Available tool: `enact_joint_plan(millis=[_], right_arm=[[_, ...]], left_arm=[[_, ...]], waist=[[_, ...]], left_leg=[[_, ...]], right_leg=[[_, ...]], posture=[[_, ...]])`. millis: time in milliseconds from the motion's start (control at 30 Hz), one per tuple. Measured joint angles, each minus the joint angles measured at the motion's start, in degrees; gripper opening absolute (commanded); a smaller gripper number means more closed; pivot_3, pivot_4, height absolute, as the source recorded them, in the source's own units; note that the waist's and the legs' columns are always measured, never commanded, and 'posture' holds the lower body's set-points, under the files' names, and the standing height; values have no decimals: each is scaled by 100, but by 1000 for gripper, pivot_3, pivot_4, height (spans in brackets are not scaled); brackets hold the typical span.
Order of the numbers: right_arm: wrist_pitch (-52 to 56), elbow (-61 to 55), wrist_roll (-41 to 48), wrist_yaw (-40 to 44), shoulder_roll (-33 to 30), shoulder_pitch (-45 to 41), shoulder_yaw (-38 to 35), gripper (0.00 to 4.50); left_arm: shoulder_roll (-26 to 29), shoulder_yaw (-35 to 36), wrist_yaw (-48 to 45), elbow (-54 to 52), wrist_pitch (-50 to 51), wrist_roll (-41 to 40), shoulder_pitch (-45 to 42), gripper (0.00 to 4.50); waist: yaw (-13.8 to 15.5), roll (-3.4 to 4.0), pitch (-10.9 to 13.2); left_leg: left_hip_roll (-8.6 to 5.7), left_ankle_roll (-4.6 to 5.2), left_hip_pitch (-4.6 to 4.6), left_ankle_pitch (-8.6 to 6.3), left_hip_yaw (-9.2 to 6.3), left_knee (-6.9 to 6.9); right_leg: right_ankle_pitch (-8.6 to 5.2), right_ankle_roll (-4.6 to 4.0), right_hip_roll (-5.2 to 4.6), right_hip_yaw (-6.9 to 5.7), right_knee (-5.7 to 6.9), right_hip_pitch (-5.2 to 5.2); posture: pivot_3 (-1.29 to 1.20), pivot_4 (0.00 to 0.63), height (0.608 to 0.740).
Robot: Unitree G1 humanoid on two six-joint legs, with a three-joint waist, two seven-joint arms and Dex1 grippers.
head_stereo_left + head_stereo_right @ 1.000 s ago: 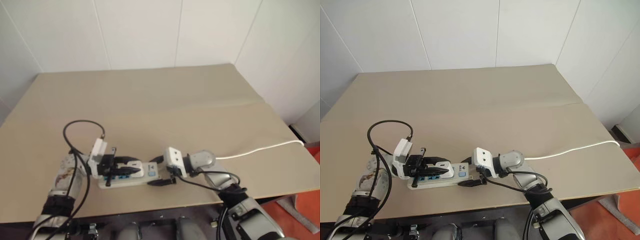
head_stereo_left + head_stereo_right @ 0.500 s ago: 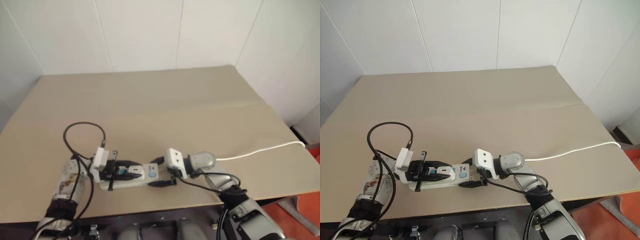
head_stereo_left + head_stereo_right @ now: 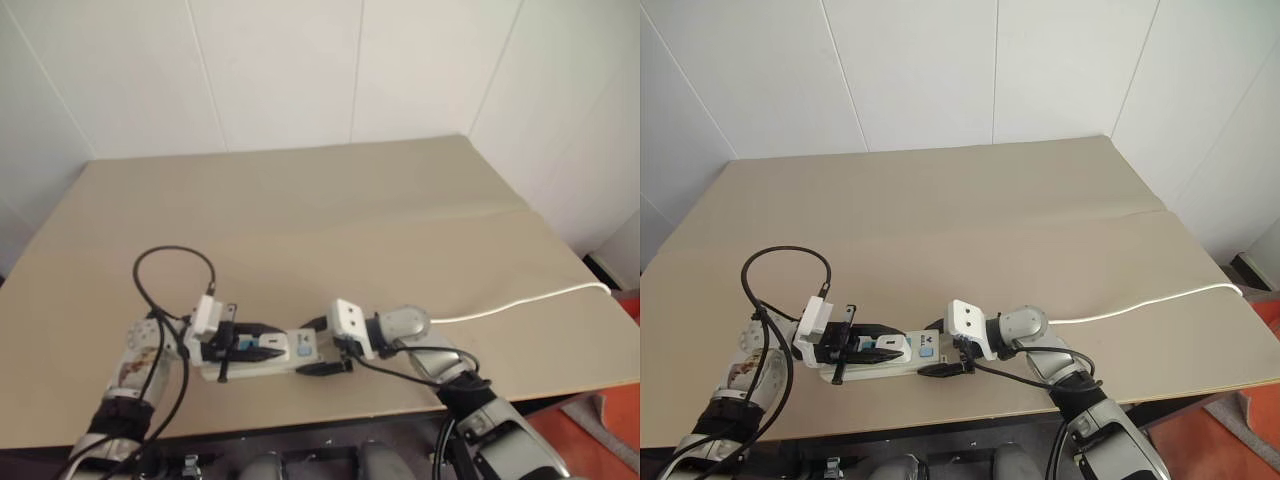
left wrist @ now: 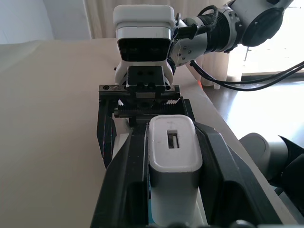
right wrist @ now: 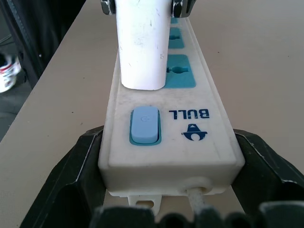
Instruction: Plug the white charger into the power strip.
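Our left end effector point(image 3: 865, 343) clamps the small white plastic charger point(image 4: 171, 149); our right end effector point(image 5: 166, 190) braces the long white power strip point(image 5: 166, 142). We should press straight down.

On the power strip point(image 5: 190, 142) I read one word, "BULL", in blue capitals on its white top face, upside down as my right wrist sees it. It stands beside the pale blue switch point(image 5: 144, 124), with a small blue logo mark point(image 5: 194, 133) just under the word. I can read nothing else.
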Motion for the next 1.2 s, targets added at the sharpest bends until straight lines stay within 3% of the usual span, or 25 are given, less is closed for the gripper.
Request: enact_joint_plan(millis=[67,100,167,467,567,733,833,933,1167,1200], right_arm=[[-1,1,0,-13,2,2,10,3425],[-1,-1,0,-14,2,3,10,3425],[-8,-21,-4,-28,4,16,32,3425],[-37,-24,2,-9,-19,32,28,3425],[-48,-24,2,-8,-18,32,39,3425],[-119,-60,2,48,-19,28,49,3425],[-164,-159,5,89,-14,20,65,3425],[-167,-200,13,123,-49,27,63,3425],[-162,-219,31,111,-58,18,59,3425],[-134,-221,54,112,-57,21,48,3774]], left_arm=[[8,0,7,0,18,0,-1,1019],[7,1,9,0,-3,0,0,1757],[35,27,147,229,-91,179,61,2276],[119,92,139,283,-463,318,78,2276],[120,148,103,277,-377,257,88,2831],[236,321,-54,62,118,-70,228,4401],[853,242,-192,-424,733,-448,488,4459],[1667,164,-233,-603,727,-538,712,4459],[2103,649,-241,-57,489,-300,642,4459],[2110,847,-203,86,429,-299,568,4488]], waist=[[-5,4,-2],[-4,4,-3],[-19,4,-1],[-11,3,-2],[-16,1,-1],[-26,-10,6],[-46,-44,22],[-22,-50,27],[-9,-77,53],[-5,-83,58]], left_leg=[[0,0,4,0,0,-2],[1,0,5,0,-1,-3],[1,0,1,0,-2,-6],[2,0,-12,0,-5,-20],[2,0,-13,0,-4,-26],[7,0,-35,0,-4,-51],[16,0,-91,0,-14,-53],[16,0,-100,0,-28,-69],[14,0,-93,1,-19,-73],[16,0,-94,1,-20,-73]], right_leg=[[0,0,0,1,-1,1],[-1,0,0,1,-2,1],[-1,-1,1,8,-1,-7],[-3,0,-1,6,-14,-13],[-3,0,-1,7,-16,-19],[-3,0,3,3,-44,-36],[4,-6,13,8,-40,-108],[31,-53,2,6,-42,-122],[8,-21,-3,1,-47,-122],[9,-23,-2,-1,-48,-123]], posture=[[0,150,740],[0,150,740],[0,150,740],[0,150,740],[0,150,740],[0,150,740],[0,150,740],[0,150,740],[0,150,740],[0,150,740]])
